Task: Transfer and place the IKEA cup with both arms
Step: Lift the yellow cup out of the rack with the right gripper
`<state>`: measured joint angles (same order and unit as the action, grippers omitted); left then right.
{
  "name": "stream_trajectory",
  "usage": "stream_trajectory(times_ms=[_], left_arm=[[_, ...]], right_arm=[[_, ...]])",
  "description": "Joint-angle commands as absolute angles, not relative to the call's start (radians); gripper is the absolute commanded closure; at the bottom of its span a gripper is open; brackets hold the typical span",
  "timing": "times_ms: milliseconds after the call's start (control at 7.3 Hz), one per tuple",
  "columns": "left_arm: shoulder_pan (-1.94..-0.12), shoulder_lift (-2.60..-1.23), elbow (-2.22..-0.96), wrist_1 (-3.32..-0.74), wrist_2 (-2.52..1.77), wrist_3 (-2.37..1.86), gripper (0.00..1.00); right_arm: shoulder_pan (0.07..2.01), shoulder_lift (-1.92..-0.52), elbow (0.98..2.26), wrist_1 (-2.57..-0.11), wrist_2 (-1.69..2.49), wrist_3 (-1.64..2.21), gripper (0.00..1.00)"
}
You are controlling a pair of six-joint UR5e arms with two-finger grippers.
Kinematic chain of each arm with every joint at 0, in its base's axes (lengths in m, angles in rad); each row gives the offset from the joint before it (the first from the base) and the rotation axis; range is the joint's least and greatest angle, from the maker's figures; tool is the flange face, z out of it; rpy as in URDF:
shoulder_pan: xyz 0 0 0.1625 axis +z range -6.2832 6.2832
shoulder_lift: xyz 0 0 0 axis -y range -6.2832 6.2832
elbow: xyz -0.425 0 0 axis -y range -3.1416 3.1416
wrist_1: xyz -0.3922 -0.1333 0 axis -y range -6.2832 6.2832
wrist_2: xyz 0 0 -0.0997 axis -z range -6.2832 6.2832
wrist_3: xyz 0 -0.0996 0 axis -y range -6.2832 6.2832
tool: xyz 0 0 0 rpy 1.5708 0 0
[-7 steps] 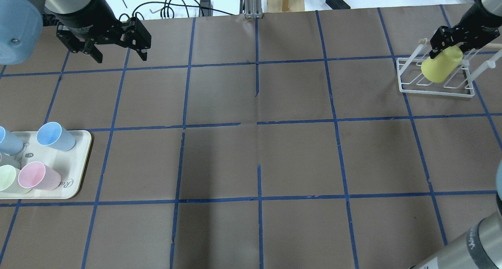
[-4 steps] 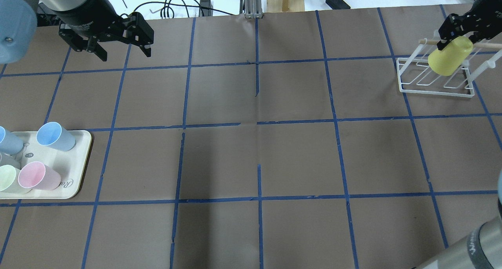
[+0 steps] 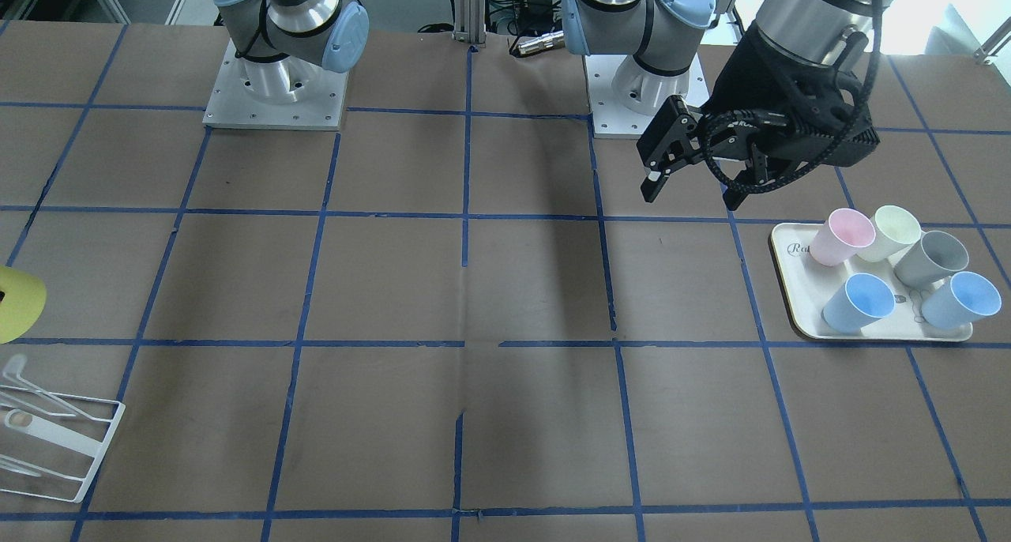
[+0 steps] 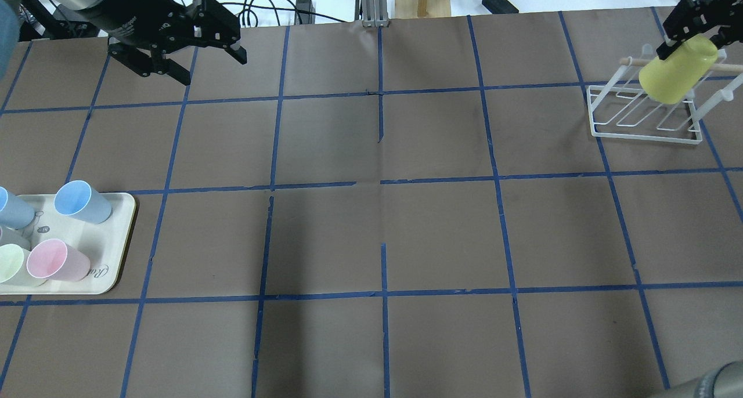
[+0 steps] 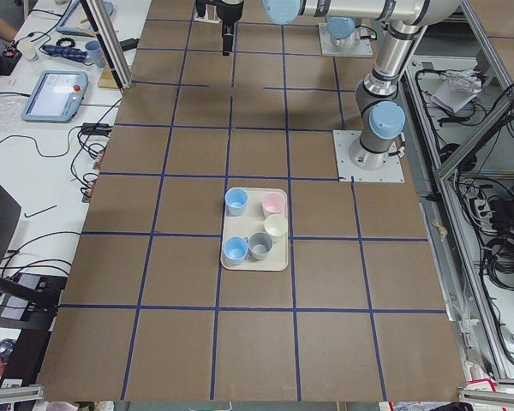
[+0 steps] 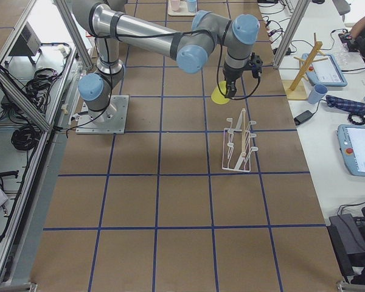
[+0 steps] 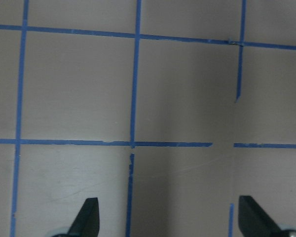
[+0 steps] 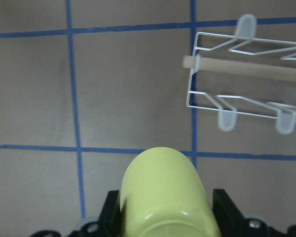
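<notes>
The right gripper (image 4: pixel 692 47) is clamped on one end of the yellow cup (image 4: pixel 676 70) and holds it tilted in the air at the far right of the table (image 4: pixel 383 235). The cup sits close to the white wire rack (image 4: pixel 644 137) but clear of its prongs, as the wrist view shows. Gripped by the end, most of its body sticks out free, which looks meant to leave the other arm somewhere to grab.

The left gripper (image 4: pixel 213 72) hangs over the far left of the table with its jaws spread and nothing between them (its wrist camera sees only bare paper and tape lines). It is well apart from the cup, so a hand-over would need both arms to come toward the middle. The tray (image 4: pixel 113 241) of pastel cups on the left is probably the destination.
</notes>
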<state>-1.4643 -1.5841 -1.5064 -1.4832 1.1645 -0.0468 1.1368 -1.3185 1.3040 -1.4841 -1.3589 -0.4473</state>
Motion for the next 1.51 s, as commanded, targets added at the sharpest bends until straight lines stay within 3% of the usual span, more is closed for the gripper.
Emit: stream_trajectory(times_ms=[0, 548, 685, 959, 1370], left_arm=[[-1.399, -1.583, -1.526, -1.506, 0.834, -0.066, 0.00], [-1.345, -1.577, -1.742, -1.479, 0.123, -0.063, 0.00], [-1.347, -1.603, -1.735, -1.439, 0.007, -0.066, 0.00], [-1.399, -1.649, -1.729, -1.086, 0.014, -0.066, 0.00], [-1.475, -1.722, -1.688, -0.824, 0.177, -0.063, 0.00]], right_arm=[[1.161, -1.383, 1.299, -1.276, -0.969, -0.448, 0.81], [1.218, -1.396, 1.386, -1.209, -0.454, -0.561, 0.83], [1.216, -1.397, 1.502, -1.209, -0.317, -0.681, 0.83], [1.242, -1.475, 1.653, -1.219, -0.169, -0.699, 0.83], [1.345, -1.511, 1.666, -1.210, -0.053, -0.683, 0.82]])
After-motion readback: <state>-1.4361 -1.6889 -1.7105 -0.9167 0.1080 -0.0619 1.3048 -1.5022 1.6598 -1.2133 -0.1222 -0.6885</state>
